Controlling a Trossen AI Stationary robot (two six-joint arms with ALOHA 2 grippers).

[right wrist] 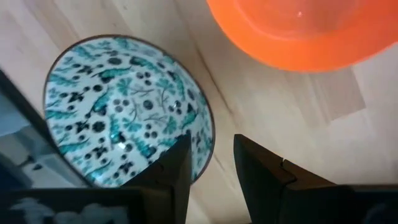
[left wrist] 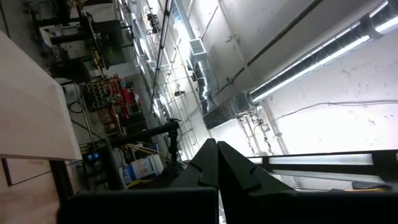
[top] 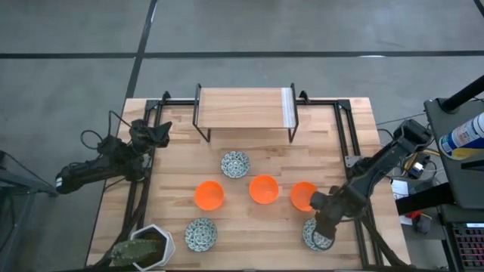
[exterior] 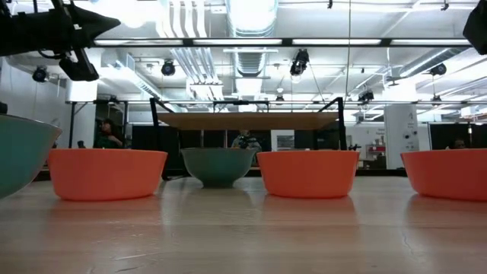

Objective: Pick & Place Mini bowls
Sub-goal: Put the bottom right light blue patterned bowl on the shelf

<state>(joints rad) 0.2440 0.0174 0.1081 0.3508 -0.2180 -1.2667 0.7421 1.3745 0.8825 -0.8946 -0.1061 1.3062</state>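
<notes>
Six mini bowls sit upright on their bases on the wooden table. Three are orange, in a row. Three are patterned white with teal-and-dark leaf marks. My right gripper hangs over the near-right patterned bowl. It is open, with one finger over the bowl's inside and the other outside its rim. My left gripper waits shut at the table's left side, pointing sideways and slightly up.
A wooden shelf on black metal legs stands at the far middle. A white hexagonal plant pot sits at the near-left corner. An orange bowl lies close beyond the right gripper. Black frame rails run along both sides.
</notes>
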